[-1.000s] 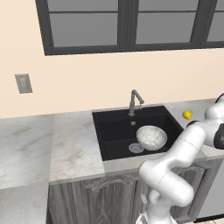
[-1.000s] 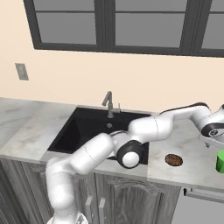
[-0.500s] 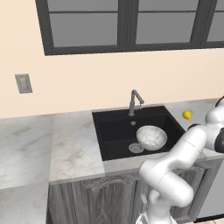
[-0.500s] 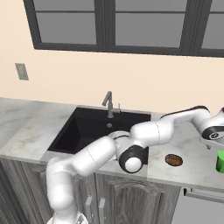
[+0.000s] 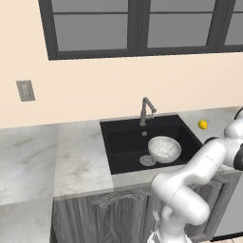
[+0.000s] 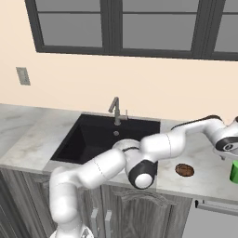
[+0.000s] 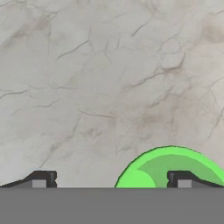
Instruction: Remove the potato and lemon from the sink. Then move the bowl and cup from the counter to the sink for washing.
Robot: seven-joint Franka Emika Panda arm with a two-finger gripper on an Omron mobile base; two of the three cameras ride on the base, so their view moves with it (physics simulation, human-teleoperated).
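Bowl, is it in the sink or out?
In. The bowl sits inside the black sink, beside the drain.

Veined marble counter [image 7: 109, 78]; matt black sink [image 5: 124, 144].

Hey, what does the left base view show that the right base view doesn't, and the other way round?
Left base view alone: the bowl sitting in the sink beside the drain, and the lemon on the counter to the right. Right base view alone: the potato on the counter, the green cup at the frame's right edge, and the hand near it. Both share the black sink, faucet, marble counter, wall outlet and windows.
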